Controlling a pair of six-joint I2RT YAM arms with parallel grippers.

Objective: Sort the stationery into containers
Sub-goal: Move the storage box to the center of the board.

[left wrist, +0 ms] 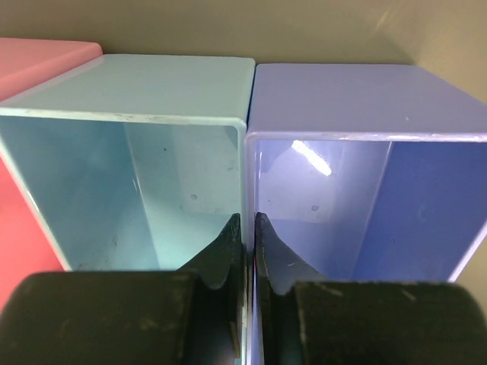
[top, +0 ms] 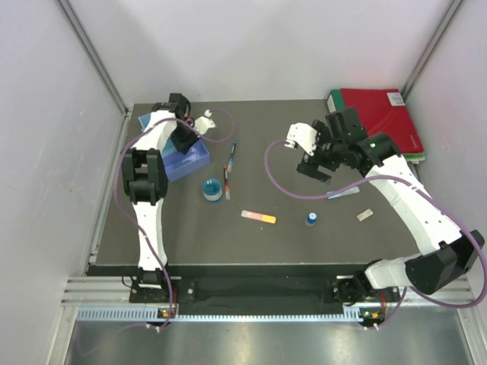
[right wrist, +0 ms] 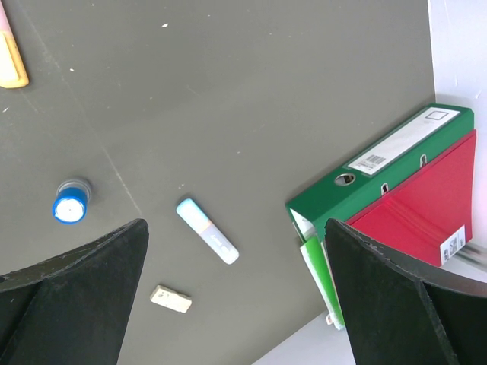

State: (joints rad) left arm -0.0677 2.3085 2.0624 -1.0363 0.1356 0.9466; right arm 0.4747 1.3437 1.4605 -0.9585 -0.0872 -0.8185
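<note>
In the left wrist view my left gripper (left wrist: 247, 228) is shut on the twin wall where the light blue bin (left wrist: 137, 182) meets the purple bin (left wrist: 365, 190) of the containers (top: 190, 161), one finger in each bin. A pink bin (left wrist: 30, 61) shows beside them. Loose stationery lies on the mat: a blue jar (top: 212, 189), two pens (top: 228, 171), a pink-orange bar (top: 259, 217), a blue-capped bottle (right wrist: 71, 205), a light blue bar (right wrist: 207, 230) and a pale tag (right wrist: 170, 299). My right gripper (right wrist: 236, 228) hangs open above the bar and the tag, holding nothing.
A green binder (right wrist: 380, 182) and a red binder (right wrist: 426, 220) lie stacked at the mat's back right corner (top: 380, 114). White walls close in the mat on three sides. A purple cable loops by each arm.
</note>
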